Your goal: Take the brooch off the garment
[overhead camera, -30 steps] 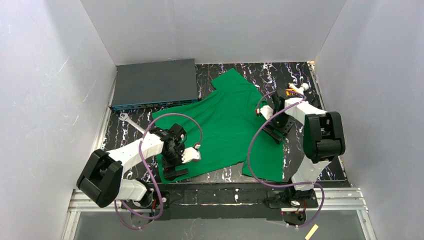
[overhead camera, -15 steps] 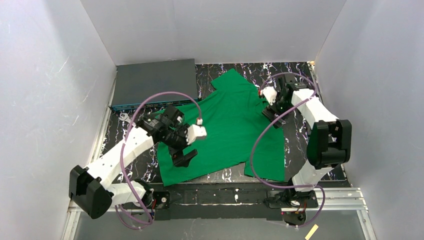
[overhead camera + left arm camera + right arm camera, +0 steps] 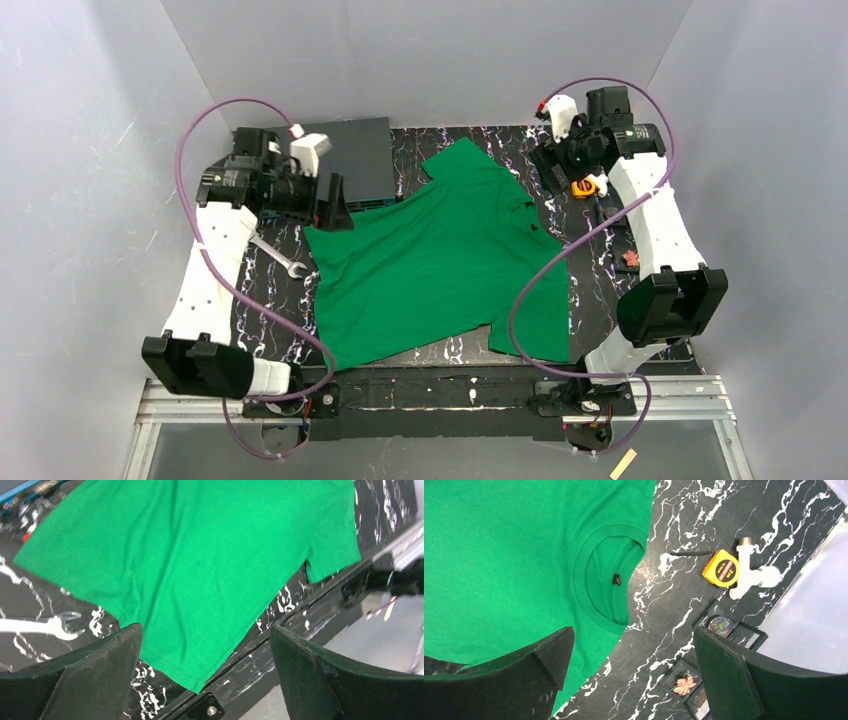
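Right wrist view: maple-leaf brooch point(image 3: 683, 685) lies in a small black tray point(image 3: 672, 670) on the marbled worktop point(image 3: 664, 605), apart from the green T-shirt point(image 3: 499, 555) (so, by my reading, removal is done). Right hand point(image 3: 633, 630) hangs high, jaws spread wide, empty. Left hand point(image 3: 205, 630) is likewise wide and empty above the shirt's hem, both presumably lifted off to leave the cloth flat. Yellow tape measure point(image 3: 723, 571) and neck tag point(image 3: 616, 579) carry print, only the tape's "2m" legible.
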You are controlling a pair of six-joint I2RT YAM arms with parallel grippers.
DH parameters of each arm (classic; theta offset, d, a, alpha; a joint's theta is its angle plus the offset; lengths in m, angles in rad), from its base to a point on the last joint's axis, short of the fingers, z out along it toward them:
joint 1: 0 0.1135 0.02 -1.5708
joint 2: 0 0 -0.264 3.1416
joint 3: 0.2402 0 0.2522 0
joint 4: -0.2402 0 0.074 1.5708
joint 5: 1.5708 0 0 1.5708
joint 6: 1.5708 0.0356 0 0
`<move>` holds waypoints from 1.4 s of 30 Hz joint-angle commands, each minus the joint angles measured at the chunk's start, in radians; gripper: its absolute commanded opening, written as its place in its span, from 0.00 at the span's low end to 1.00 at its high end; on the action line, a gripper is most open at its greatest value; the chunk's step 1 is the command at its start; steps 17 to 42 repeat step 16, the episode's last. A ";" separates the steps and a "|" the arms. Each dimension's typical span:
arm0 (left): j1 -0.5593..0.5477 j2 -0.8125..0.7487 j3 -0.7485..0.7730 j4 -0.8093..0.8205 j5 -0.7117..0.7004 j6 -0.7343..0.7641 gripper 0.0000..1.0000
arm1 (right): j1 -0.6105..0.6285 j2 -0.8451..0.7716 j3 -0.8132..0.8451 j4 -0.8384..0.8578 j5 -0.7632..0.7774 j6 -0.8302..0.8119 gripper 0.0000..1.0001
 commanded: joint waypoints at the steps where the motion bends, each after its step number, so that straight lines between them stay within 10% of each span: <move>1: 0.145 0.084 0.068 -0.104 -0.009 -0.137 0.98 | -0.036 -0.004 0.030 -0.047 -0.023 0.135 0.98; 10: 0.304 0.111 -0.007 -0.104 -0.107 -0.131 0.98 | -0.105 0.002 -0.194 0.042 -0.068 0.170 0.98; 42: 0.308 0.043 -0.122 -0.107 -0.123 -0.107 0.98 | -0.106 -0.013 -0.233 0.054 -0.097 0.178 0.98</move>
